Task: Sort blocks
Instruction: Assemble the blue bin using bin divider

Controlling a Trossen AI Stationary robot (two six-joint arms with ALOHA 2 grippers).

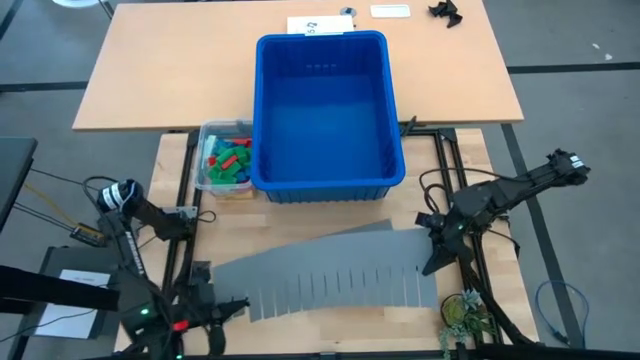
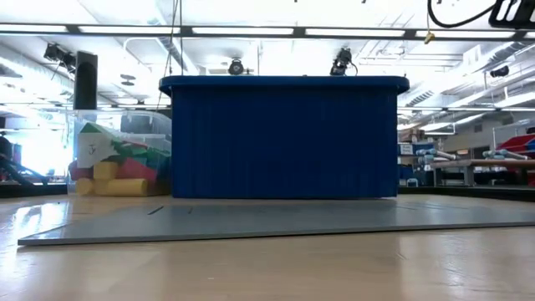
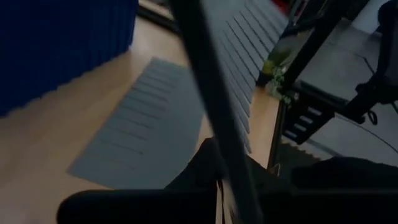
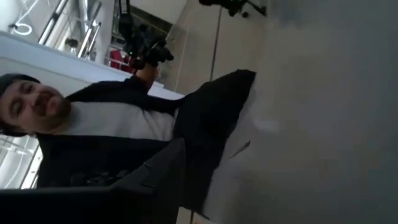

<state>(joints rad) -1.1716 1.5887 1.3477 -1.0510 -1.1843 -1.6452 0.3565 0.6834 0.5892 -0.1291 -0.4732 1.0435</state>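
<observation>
While the high view takes in the whole desk (image 1: 170,80), only it shows both arms: the left hand (image 1: 215,312) sits low at the near left, its fingers pressed together on the grey mat's left edge, and the right hand (image 1: 432,262) rests at the right edge of the grey slotted mat (image 1: 330,275); whether its fingers are apart I cannot tell. The blocks (image 1: 228,158), red, green, blue and yellow, lie heaped in a small clear tub (image 1: 205,182) touching the left wall of the big blue bin (image 1: 325,110), whose floor is seen bare from above. From desk height the low view gives only the bin's ribbed near wall, with the blocks (image 2: 117,171) piled to its left behind the tub's clear side, and a ceiling of strip lights and shelving beyond. The left wrist view shows the mat's slots on pale wood beside the bin. The right wrist view alone shows a person (image 4: 106,134) in a dark jacket beyond the desk.
</observation>
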